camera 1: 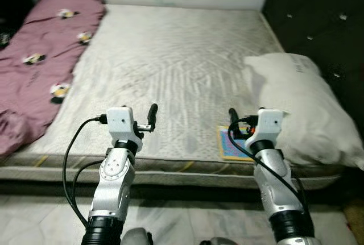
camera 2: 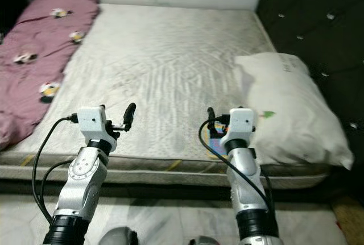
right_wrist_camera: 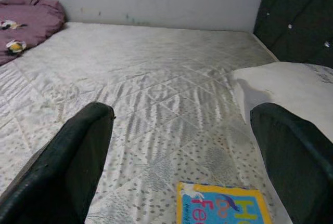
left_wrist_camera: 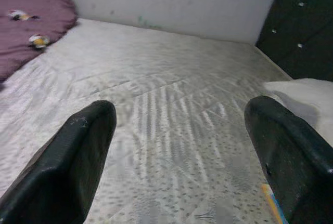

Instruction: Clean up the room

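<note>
We stand at the near edge of the mattress (camera 1: 170, 57), both arms raised, aiming to reach. Left gripper (left_wrist_camera: 182, 146) and right gripper (right_wrist_camera: 182, 151) fingers spread, empty. Book (right_wrist_camera: 221, 203) lies near-right beside pillow (camera 1: 301, 108); blanket (camera 1: 40, 57) far-left.

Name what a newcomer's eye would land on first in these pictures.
A bare grey patterned mattress spans the scene, with a mauve blanket heaped along its left side and a white pillow at its right by the dark headboard. Near the front edge lies a colourful book, just ahead of the open right gripper.
</note>
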{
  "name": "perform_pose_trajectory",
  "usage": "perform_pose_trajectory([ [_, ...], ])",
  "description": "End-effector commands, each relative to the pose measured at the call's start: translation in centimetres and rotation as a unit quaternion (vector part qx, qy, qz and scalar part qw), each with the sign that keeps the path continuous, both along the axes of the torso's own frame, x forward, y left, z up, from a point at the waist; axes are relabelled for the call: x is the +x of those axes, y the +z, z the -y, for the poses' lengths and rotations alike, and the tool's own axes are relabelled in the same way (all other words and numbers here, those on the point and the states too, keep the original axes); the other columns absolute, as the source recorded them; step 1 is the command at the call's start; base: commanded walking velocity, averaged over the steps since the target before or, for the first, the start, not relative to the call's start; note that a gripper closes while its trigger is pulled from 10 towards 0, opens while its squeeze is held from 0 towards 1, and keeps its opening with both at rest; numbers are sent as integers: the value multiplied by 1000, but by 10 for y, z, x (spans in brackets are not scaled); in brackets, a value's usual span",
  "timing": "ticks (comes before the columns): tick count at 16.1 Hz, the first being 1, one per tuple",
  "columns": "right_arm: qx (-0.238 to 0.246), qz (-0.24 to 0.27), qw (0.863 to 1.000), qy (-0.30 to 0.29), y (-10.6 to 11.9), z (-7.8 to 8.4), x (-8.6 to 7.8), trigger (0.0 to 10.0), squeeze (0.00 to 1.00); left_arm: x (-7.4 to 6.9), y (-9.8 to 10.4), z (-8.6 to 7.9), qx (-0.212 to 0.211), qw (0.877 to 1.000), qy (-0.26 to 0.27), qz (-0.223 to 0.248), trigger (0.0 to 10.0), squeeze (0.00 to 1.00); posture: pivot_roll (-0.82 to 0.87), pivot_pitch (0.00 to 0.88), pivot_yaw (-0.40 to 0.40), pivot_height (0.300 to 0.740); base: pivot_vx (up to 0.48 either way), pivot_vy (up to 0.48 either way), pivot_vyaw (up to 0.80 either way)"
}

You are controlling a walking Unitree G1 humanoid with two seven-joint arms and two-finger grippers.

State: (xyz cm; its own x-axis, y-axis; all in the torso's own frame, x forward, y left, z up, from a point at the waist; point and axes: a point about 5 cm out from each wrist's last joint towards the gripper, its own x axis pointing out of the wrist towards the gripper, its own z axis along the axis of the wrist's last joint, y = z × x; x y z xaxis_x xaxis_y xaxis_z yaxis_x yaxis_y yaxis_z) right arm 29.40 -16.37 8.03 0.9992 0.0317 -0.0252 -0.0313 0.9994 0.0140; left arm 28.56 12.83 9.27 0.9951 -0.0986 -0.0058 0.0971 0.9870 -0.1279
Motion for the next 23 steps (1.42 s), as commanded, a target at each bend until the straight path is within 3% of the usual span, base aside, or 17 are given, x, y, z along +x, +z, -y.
perform_pose_trajectory([
  [1, 5, -2, 1000, 4, 1, -3, 2, 10000, 0, 1, -1, -3, 2, 1000, 1, -6, 10000, 0, -6, 1, -33, 740, 0, 480, 0],
  [12, 1, 0, 1000, 6, 1, -3, 2, 10000, 0, -2, -3, -6, 6, 1000, 3, -9, 10000, 0, -1, 1, -39, 740, 0, 476, 0],
  [23, -1, -5, 1000, 7, -2, -4, 1, 10000, 0, -2, 1, -5, 3, 1000, -10, 8, 10000, 0, -1, 4, -39, 740, 0, 0, 0],
])
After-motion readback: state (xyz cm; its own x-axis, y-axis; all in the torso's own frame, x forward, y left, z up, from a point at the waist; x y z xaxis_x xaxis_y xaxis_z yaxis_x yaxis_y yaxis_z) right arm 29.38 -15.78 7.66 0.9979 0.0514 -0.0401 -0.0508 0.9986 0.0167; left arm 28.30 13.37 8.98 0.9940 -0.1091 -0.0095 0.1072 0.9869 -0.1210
